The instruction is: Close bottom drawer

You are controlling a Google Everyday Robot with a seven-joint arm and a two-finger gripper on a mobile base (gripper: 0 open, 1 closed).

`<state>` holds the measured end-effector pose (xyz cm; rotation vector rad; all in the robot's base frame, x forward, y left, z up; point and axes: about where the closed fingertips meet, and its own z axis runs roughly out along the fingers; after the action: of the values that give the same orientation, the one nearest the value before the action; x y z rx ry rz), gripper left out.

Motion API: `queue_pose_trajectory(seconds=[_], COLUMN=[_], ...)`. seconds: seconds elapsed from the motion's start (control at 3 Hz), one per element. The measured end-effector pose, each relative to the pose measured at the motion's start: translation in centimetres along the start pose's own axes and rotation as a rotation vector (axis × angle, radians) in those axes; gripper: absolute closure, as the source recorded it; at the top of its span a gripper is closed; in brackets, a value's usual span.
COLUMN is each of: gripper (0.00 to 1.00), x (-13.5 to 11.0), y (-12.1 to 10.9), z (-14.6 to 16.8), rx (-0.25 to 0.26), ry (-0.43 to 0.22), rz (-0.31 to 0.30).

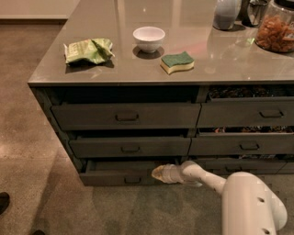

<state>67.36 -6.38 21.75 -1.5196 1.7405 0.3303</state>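
A smooth grey countertop carries everything. Near its left edge lies a crumpled green bag. To the right of it stands a small white bowl, and just beside the bowl, nearer the front edge, lies a green-and-yellow sponge. At the far right corner stand a grey jug and a glass jar of orange-brown snacks, with a dark item between them. The gripper is low above the speckled brown floor, at the bottom drawer front.
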Motion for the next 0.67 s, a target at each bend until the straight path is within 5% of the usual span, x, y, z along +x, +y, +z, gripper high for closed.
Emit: queue_pose_trajectory(seconds=[0.33, 0.67], gripper=[1.00, 0.86], x=[-1.1, -1.6], y=[-0.6, -0.6], z=[-2.3, -4.3], rx=[0.067, 0.103], ry=[-0.030, -0.050], rz=[-0.017, -0.024])
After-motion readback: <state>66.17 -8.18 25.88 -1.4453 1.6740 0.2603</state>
